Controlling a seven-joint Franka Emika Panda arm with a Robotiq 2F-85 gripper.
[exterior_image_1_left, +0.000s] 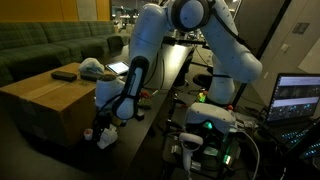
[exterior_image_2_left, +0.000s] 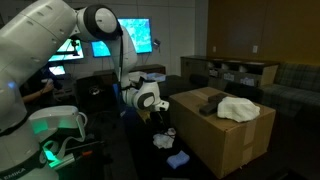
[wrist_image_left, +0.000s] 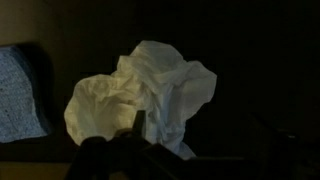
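The gripper (exterior_image_2_left: 160, 122) hangs with jaws wide and empty just above the crumpled white cloth (wrist_image_left: 145, 90) on the dark surface, a bluish rag (wrist_image_left: 18, 92) just beside it and the cardboard box (exterior_image_2_left: 222, 130) beyond; I'd judge it an approach, wanting a straight drop before closing.

Arm (exterior_image_1_left: 225, 55): glossy white rounded shells with dark bands at the joints. The segment nearest the cardboard box (exterior_image_1_left: 45, 100) is white. Base (exterior_image_1_left: 205, 125): white, glowing green, well away from the box. Gripper (exterior_image_1_left: 104, 128): black, beside the box.
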